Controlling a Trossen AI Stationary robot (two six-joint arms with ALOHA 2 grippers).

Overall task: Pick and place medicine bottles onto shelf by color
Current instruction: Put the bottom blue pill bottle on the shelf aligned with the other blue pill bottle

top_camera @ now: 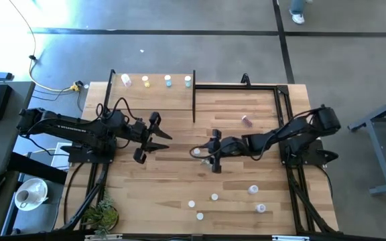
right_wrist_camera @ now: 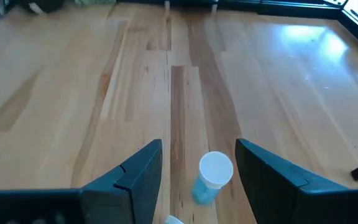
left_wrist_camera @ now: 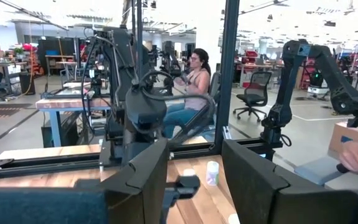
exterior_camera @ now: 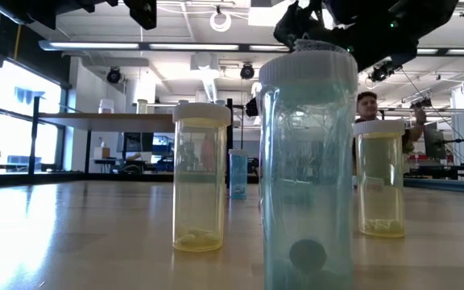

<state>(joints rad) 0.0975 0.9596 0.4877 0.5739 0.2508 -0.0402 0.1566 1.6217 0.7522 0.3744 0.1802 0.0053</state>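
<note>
The shelf (top_camera: 179, 100) stands at the table's far left, with a white bottle (top_camera: 126, 80), a yellow one (top_camera: 145, 82), a light blue one (top_camera: 168, 81) and a pale one (top_camera: 187, 81) along its far edge. My right gripper (top_camera: 210, 152) is open at mid-table. A light blue bottle with a white cap (right_wrist_camera: 211, 177) stands on the table between its fingers, and I see no touch. My left gripper (top_camera: 154, 138) is open and empty, above the table near the shelf's near edge. A pink bottle (top_camera: 247, 120) lies on its side farther right.
Several loose bottles stand near the table's front edge (top_camera: 214, 197), (top_camera: 252, 190), (top_camera: 261, 208), (top_camera: 200, 215). In the low view a blue-green bottle (exterior_camera: 308, 161) and two yellow ones (exterior_camera: 200, 177), (exterior_camera: 379, 177) are close. A plant (top_camera: 102, 215) sits at the near left corner. People sit beyond the table.
</note>
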